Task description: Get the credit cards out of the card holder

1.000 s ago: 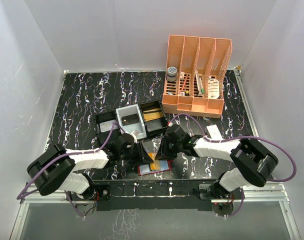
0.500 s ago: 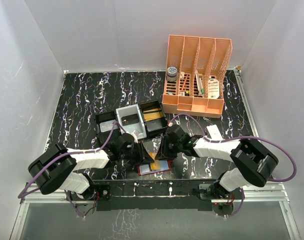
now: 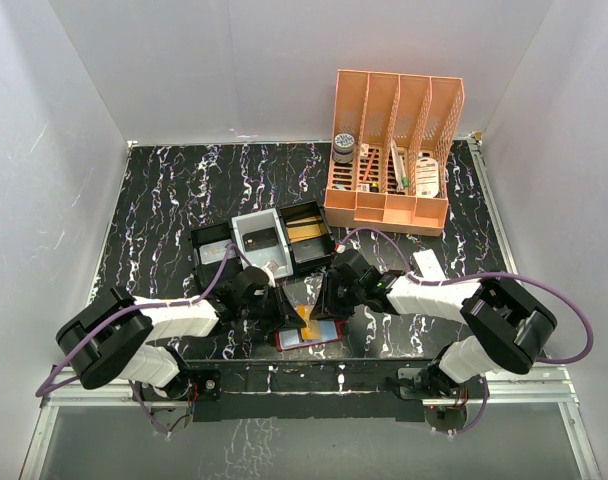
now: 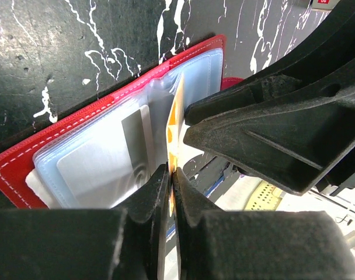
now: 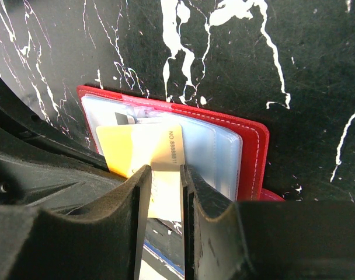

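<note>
The red card holder (image 3: pixel 322 337) lies open near the table's front edge, its clear sleeves facing up (image 4: pixel 101 157). My left gripper (image 4: pixel 172 172) is shut on the edge of a tan-orange credit card (image 4: pixel 176 122) that stands up out of the sleeves. A grey card (image 4: pixel 134 132) still sits in a sleeve. My right gripper (image 5: pixel 166 169) hovers just over the holder (image 5: pixel 247 146), jaws a narrow gap apart and clamping nothing, with the orange card (image 5: pixel 136 149) showing beyond them. In the top view the left gripper (image 3: pixel 287 312) and right gripper (image 3: pixel 324 303) meet over the holder.
A black compartmented tray with a grey insert (image 3: pixel 264 243) stands just behind the grippers. An orange desk organiser (image 3: pixel 392 150) is at the back right. A small white box (image 3: pixel 428 265) lies just beyond the right arm. The table's front edge runs close in front of the holder.
</note>
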Action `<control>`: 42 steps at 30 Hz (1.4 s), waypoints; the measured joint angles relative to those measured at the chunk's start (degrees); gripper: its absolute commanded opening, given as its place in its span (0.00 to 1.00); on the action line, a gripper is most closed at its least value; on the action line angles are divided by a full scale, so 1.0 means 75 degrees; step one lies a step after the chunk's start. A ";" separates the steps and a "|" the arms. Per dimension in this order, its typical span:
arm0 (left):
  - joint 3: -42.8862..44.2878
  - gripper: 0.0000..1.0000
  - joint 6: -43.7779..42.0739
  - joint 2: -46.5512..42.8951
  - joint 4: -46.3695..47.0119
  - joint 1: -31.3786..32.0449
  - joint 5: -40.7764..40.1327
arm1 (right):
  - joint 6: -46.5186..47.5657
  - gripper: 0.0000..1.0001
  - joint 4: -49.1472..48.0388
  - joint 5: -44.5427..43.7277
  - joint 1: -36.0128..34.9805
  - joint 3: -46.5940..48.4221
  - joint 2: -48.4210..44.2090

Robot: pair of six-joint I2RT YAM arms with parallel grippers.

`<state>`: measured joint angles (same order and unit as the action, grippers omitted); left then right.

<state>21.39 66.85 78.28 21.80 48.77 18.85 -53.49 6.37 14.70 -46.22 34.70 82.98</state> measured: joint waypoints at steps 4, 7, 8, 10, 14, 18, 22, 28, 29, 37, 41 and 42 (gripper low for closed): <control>0.0003 0.00 0.0012 -0.0017 0.0012 0.0000 0.0006 | -0.0009 0.27 0.0000 0.0000 -0.0003 0.0000 0.0000; 0.0003 0.00 0.0009 -0.0041 0.0009 0.0000 0.0006 | -0.0035 0.29 -0.0006 0.0000 -0.0003 0.0000 -0.0006; 0.0003 0.00 0.0009 -0.0052 0.0000 0.0000 0.0006 | -0.0052 0.30 -0.0006 0.0000 -0.0003 -0.0003 -0.0015; 0.0003 0.00 0.0009 -0.0087 -0.0023 0.0000 -0.0003 | -0.0061 0.32 -0.0015 -0.0026 -0.0003 -0.0009 -0.0044; 0.0003 0.00 -0.0009 -0.0239 -0.0178 0.0000 -0.0050 | -0.0076 0.36 -0.0035 -0.0134 -0.0003 -0.0102 -0.0207; 0.0003 0.00 -0.0032 -0.0300 -0.0242 0.0000 -0.0079 | -0.0076 0.40 -0.0029 -0.0175 -0.0003 -0.0114 -0.0321; 0.0003 0.00 -0.0032 -0.0300 -0.0256 0.0000 -0.0085 | -0.0079 0.40 -0.0143 -0.0157 -0.0003 -0.0181 -0.0472; 0.0003 0.00 -0.0050 -0.0303 -0.0280 0.0000 -0.0087 | -0.0082 0.35 -0.0647 0.0189 0.0000 -0.0262 -0.0586; 0.0003 0.03 -0.0052 -0.0303 -0.0280 0.0000 -0.0087 | -0.0082 0.35 -0.0717 0.0236 -0.0003 -0.0262 -0.0568; 0.0003 0.15 -0.0111 -0.0303 -0.0280 0.0000 -0.0082 | -0.0140 0.28 -0.0609 0.0236 0.0000 -0.0256 -0.0003; 0.0003 0.01 -0.0108 -0.0303 -0.0271 0.0000 -0.0070 | -0.0146 0.28 -0.0606 0.0216 0.0000 -0.0256 -0.0003; 0.0006 0.00 -0.0114 -0.0303 -0.0271 0.0000 -0.0064 | -0.0149 0.28 -0.0603 0.0207 0.0000 -0.0256 -0.0006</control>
<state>21.43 66.00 76.01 19.77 48.77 18.37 -54.61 1.85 16.25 -46.22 32.77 82.94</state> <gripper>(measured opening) 0.071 0.281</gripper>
